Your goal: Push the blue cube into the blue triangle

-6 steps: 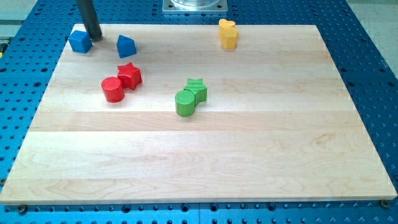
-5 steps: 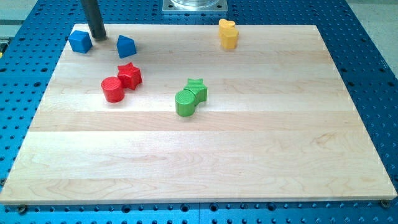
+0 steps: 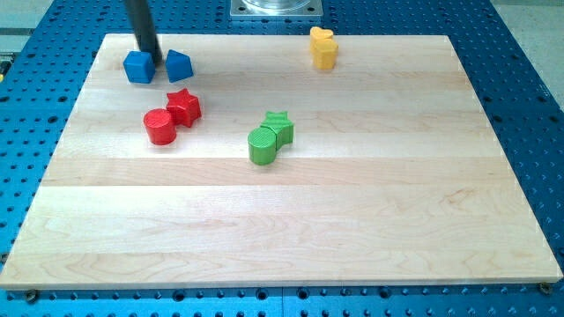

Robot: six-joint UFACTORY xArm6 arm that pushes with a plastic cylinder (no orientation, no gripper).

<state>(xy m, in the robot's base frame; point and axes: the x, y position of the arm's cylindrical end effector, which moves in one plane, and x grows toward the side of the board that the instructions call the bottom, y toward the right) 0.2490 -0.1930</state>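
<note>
At the view's top left, blue cube (image 3: 138, 67) upright beside blue triangle (image 3: 179, 65).

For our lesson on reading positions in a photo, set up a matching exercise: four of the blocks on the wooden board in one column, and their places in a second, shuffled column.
Column 1
1. yellow block
2. blue cube
3. green cylinder
4. red star

Column 2
A. touching the green star, on its lower left
B. touching the yellow heart, near the board's top edge
C. just left of the blue triangle, with my tip at its upper right
D. touching the red cylinder, on its upper right

Pairs: 1-B, 2-C, 3-A, 4-D
</note>
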